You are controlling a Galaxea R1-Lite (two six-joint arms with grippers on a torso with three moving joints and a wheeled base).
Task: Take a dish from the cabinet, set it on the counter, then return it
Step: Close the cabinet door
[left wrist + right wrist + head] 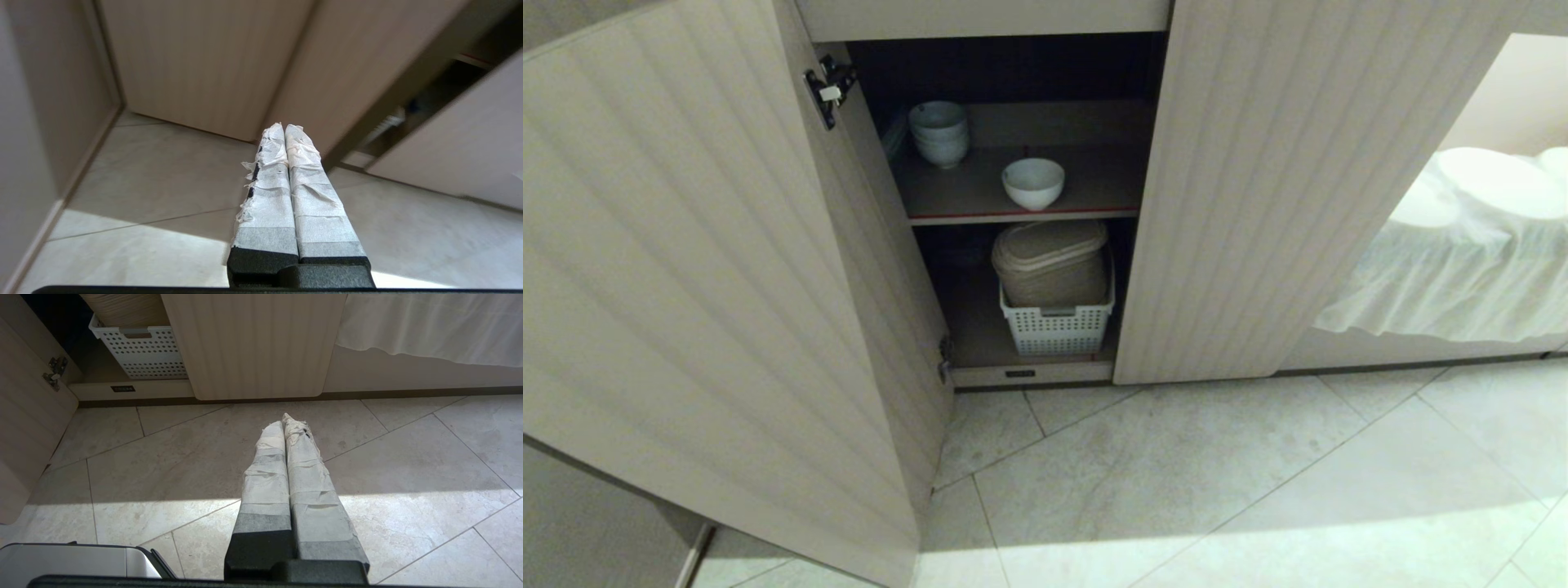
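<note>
Big and close at the left of the head view, the open ribbed door [711,269] of the cabinet [1331,188] swings out over the pale floor tiles [1217,482]. Behind it, near the top middle of the frame, the dish [1033,182] sits on the upper shelf [1094,196] with the thin red edge. A stack of white bowls [939,132] stands up and to the left of it, apart from it. Below the shelf, a white basket [1058,322] holds a tan tub [1051,261]. White cloth [1462,269] hangs at the right.

Neither arm shows in the head view. In its wrist view, the left gripper [284,127] is pinched tight, holding nothing, low over the tiles by the door. In the other wrist view, the right gripper [284,418] is also pinched tight and empty, above the floor in front of the cabinet.
</note>
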